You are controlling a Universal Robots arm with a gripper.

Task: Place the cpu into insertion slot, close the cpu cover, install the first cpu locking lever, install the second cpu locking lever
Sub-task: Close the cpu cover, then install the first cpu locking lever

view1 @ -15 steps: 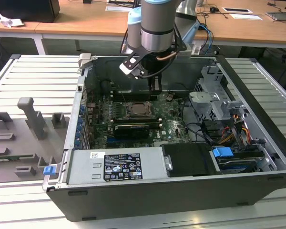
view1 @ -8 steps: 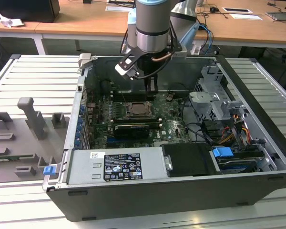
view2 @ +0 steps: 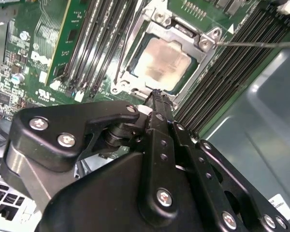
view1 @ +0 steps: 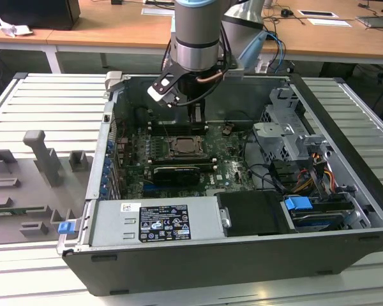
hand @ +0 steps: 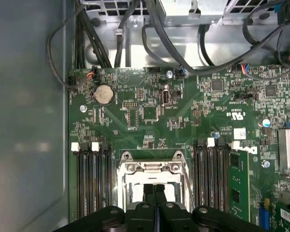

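Little text can be read. A black printed label (view1: 164, 223) is borne on the power supply housing (view1: 204, 217), at 6 o'clock from the motherboard (view1: 226, 162).

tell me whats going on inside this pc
A robot arm's black gripper, shut, hangs inside the open dark computer case, its tips at the edge of the motherboard socket. The small square silvery-grey cpu already sits in that socket, with the thin silvery metal cpu cover lying down around it. One thin metal locking lever juts out from the socket.
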